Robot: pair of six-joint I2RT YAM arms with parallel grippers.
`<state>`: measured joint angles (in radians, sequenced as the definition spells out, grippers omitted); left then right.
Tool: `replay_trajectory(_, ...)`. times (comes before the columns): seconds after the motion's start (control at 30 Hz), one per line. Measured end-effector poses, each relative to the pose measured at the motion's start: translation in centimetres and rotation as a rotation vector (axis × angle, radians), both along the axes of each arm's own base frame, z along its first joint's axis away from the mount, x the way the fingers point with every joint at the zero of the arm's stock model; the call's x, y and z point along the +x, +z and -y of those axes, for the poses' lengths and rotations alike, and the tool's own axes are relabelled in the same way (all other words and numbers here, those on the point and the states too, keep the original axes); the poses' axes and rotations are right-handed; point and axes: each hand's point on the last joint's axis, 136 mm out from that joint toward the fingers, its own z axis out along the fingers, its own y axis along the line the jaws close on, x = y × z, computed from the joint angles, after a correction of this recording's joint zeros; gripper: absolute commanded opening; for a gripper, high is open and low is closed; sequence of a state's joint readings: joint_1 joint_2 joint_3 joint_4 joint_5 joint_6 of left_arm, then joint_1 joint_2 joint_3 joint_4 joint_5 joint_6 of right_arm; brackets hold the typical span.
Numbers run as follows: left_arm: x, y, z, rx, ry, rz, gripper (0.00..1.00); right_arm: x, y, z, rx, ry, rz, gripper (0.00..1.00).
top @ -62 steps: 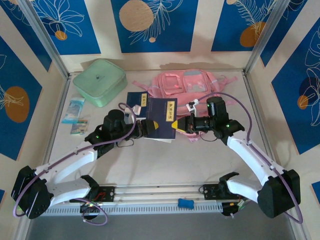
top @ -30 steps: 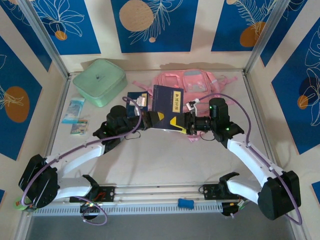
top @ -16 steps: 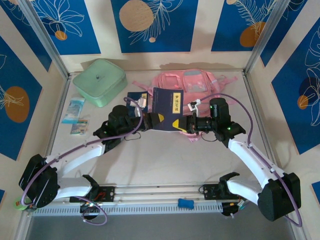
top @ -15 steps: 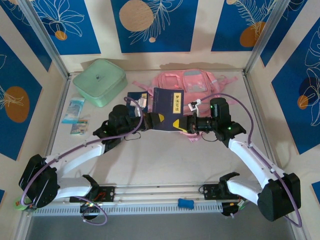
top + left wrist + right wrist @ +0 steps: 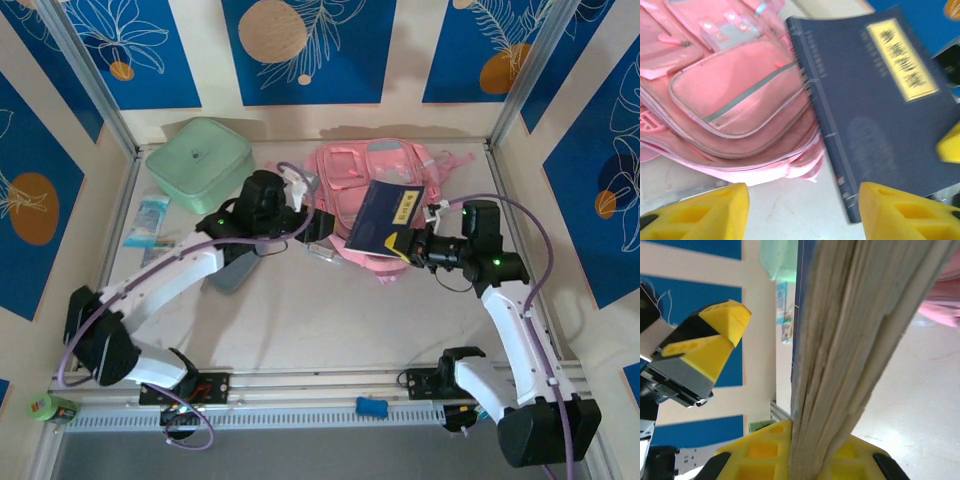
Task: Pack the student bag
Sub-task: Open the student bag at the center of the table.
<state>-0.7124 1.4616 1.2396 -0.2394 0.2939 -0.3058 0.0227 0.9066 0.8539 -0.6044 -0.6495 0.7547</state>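
Observation:
The student bag (image 5: 355,180) lies flat at the back middle of the table, pink with zip pockets; in the left wrist view the student bag (image 5: 735,85) takes up the upper left. A navy notebook (image 5: 385,218) with a yellow label tilts over the bag's near right edge. My right gripper (image 5: 412,246) is shut on the notebook's near corner. In the right wrist view the notebook's page edge (image 5: 850,340) stands clamped in my right gripper (image 5: 812,452). My left gripper (image 5: 318,226) hangs open just left of the notebook. My left gripper (image 5: 802,212) holds nothing, and the notebook (image 5: 875,110) lies to its right.
A mint green zip case (image 5: 198,162) sits at the back left, with small packets (image 5: 150,218) in front of it. Metal frame posts and patterned walls close in the sides. A blue clip (image 5: 372,405) sits on the front rail.
My left gripper has let go of the notebook, opened and moved up towards the bag. My right gripper has closed on the notebook and carried it to the right.

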Motion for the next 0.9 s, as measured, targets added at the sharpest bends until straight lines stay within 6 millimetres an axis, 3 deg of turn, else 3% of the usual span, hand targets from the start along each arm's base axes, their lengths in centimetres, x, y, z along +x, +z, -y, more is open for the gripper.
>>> replay_trajectory(0.2, 2.4, -5.1, 2.8, 0.214, -0.139, 0.098, 0.70, 0.5, -1.5, 4.4, -0.056, -0.195, -0.071, 0.00)
replay_trajectory(0.43, 4.8, -8.2, 8.9, 0.355, -0.299, 0.232, 0.71, 0.9, -3.0, 8.1, -0.099, -0.353, -0.135, 0.00)
replay_trajectory(0.63, 7.2, -10.7, 12.8, 0.428, -0.364, 0.292, 0.70, 1.0, -3.5, 9.6, -0.123, -0.413, -0.151, 0.00)
replay_trajectory(0.8, 8.4, -13.3, 14.2, 0.485, -0.384, 0.289, 0.70, 1.0, -4.0, 10.0, -0.127, -0.425, -0.160, 0.00)
replay_trajectory(0.9, 9.2, -14.6, 14.4, 0.519, -0.365, 0.282, 0.64, 1.0, -4.3, 10.0, -0.125, -0.424, -0.170, 0.00)
